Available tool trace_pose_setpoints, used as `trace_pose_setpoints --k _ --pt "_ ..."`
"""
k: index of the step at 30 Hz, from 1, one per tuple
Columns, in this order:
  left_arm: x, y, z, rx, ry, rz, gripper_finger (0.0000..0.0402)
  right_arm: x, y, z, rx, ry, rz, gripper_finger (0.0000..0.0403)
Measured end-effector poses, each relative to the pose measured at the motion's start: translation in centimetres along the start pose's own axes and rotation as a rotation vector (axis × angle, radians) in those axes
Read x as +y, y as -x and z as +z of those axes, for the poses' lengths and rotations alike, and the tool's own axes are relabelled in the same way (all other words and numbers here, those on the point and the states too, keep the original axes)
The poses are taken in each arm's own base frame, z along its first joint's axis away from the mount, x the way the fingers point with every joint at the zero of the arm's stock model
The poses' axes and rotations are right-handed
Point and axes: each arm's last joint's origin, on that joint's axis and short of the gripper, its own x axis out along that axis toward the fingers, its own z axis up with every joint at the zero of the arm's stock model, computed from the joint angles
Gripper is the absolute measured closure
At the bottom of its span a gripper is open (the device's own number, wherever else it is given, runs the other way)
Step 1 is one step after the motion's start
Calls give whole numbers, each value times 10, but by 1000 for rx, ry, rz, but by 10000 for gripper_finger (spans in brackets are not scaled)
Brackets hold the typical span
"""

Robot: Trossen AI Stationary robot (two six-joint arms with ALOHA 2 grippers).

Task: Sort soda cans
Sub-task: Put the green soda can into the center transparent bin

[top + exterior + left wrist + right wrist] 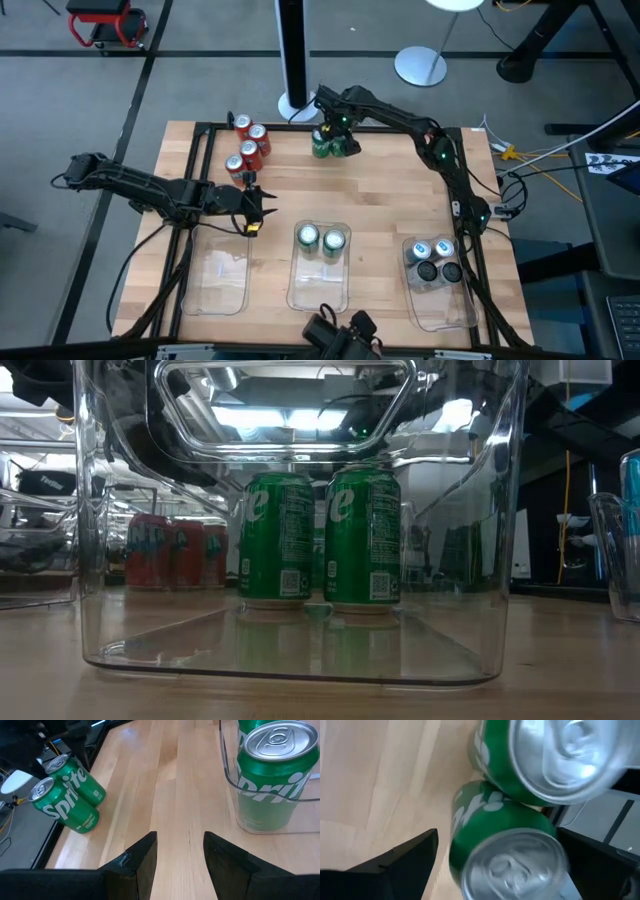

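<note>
Fingers of the right gripper (335, 140) stood spread wide around two green cans (328, 146) at the table's far edge, one can (505, 855) between them, its neighbour (540, 760) touching it. The left gripper (256, 208) hung partly parted and empty near four red cans (250, 146). Three clear trays (318, 290) lined the near side: the middle held two green cans (320, 238), the right one four silver-blue and dark cans (435, 259), the left one (215, 280) none.
</note>
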Motion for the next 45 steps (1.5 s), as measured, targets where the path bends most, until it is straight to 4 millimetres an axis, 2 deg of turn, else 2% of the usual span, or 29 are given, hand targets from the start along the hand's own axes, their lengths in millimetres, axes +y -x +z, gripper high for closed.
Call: trace_pose_setpoints --k 9,13,20,24,30,37,45 --pt "0 0 0 0 1 0 249 9 -37 -5 29 0 46 8" --pt "0 0 0 0 1 0 249 9 -39 -5 32 19 40 22" --pt "0 0 0 0 -2 0 249 7 -34 -4 24 23 29 98" --pt "0 0 0 0 -2 0 249 6 -30 -1 16 29 19 102" --pt "0 0 0 4 -4 -1 249 14 -14 6 75 80 24 102" --pt "0 0 0 0 -2 0 249 31 20 29 111 172 -11 102" --pt "0 0 0 5 0 -1 249 77 63 53 106 283 -27 102"
